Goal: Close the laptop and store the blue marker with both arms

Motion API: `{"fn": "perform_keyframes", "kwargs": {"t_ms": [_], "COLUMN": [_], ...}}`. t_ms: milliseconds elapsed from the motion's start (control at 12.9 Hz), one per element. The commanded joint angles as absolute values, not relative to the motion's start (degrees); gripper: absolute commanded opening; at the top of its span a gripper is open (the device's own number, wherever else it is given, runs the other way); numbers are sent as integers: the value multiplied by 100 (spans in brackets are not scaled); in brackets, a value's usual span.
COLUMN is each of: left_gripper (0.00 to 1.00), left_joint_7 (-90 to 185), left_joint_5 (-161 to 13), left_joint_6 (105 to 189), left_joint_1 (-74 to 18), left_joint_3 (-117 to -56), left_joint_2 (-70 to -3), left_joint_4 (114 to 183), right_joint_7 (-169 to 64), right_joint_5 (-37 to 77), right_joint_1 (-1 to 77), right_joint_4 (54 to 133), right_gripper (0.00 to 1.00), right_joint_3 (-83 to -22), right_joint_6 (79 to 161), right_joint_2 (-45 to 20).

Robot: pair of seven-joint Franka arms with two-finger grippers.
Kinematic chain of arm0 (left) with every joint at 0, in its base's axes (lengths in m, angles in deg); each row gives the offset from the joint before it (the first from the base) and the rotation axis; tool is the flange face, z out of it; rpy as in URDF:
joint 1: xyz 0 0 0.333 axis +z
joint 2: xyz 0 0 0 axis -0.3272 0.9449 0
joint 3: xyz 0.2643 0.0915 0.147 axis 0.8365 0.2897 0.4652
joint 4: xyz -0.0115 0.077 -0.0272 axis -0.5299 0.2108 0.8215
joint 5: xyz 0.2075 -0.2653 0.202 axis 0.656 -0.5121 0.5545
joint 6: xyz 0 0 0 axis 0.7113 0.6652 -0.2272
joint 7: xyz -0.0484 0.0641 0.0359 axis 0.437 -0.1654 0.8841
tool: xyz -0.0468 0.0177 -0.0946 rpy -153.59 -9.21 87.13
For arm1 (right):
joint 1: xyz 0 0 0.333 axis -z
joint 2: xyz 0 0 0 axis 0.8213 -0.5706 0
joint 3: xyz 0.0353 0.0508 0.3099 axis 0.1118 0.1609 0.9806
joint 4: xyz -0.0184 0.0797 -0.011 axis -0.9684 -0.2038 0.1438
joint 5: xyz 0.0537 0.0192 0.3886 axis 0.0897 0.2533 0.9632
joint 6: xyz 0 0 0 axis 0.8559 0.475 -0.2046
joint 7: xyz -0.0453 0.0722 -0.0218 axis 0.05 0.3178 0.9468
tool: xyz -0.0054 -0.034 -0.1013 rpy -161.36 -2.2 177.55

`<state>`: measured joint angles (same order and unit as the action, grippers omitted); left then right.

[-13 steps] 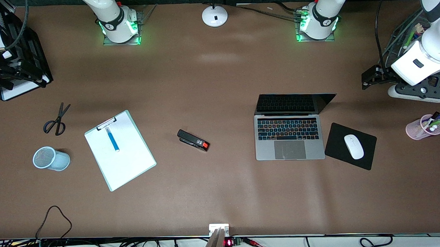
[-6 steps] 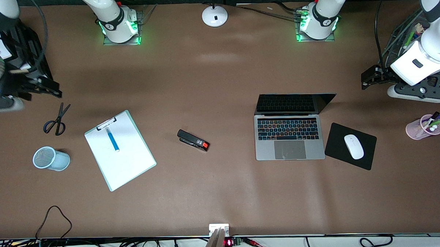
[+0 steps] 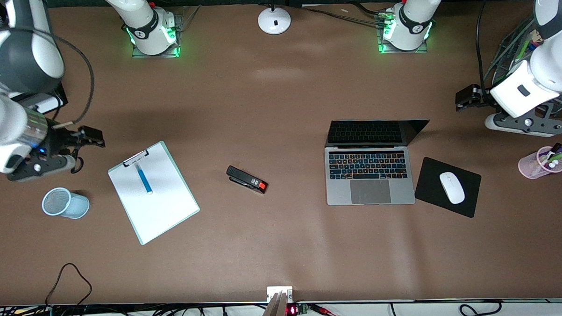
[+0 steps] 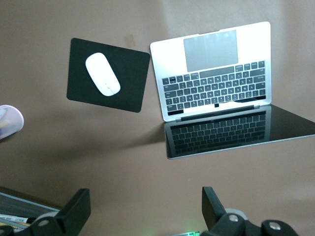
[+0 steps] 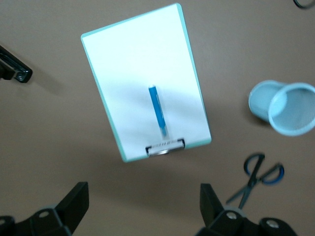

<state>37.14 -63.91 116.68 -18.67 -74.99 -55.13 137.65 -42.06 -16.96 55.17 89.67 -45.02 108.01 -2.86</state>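
The silver-grey laptop [image 3: 370, 191] [image 4: 211, 44] stands open on the table, its dark screen tilted back. The blue marker [image 3: 144, 177] [image 5: 157, 110] lies on a white clipboard [image 3: 161, 204] [image 5: 133, 59]. My right gripper [image 3: 93, 137] [image 5: 141, 204] hangs open and empty above the table beside the clipboard's clip end, toward the right arm's end of the table. My left gripper [image 3: 463, 98] [image 4: 142, 209] hangs open and empty above bare table toward the left arm's end, apart from the laptop's lid.
A black stapler [image 3: 246, 179] lies between clipboard and laptop. A white mouse [image 3: 451, 187] sits on a black pad [image 3: 431, 176] beside the laptop. Near the clipboard lie a light blue mesh cup [image 3: 65, 203] and scissors [image 5: 258, 177]. A pink pen cup [image 3: 540, 163] stands at the left arm's end.
My right arm has swung in from the table's end toward the clipboard, covering the scissors in the front view. My left gripper has shifted slightly toward the laptop. Both stay open.
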Motion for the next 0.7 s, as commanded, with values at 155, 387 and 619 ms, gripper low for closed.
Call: {"fn": "perform_keyframes", "kwargs": {"t_ms": [155,387,619], "left_gripper": [84,13,10], "left_joint_7": [3824,4130,4948], "left_joint_5": [-6364,-6468,-7276], "left_joint_6": [11426,10742,10565], "left_joint_1": [-2112,-2340,-2367], "left_joint_3": [-7586,-7595,-7604], "left_joint_2": [-5147,-5173,-5208], "left_joint_4": [13470,13513,13653], "right_joint_7": [-3091,-2845,-2414], "right_joint_5": [-1592,-1636,-1654], "right_joint_1": [5530,5434,5424], "right_joint_4": [9871,9862,9826], "right_gripper": [83,69,61], "right_joint_3": [-4504,-4504,-4504], "right_joint_6": [12282,12835,13293], "right_joint_2": [-565,-952,-1418]}}
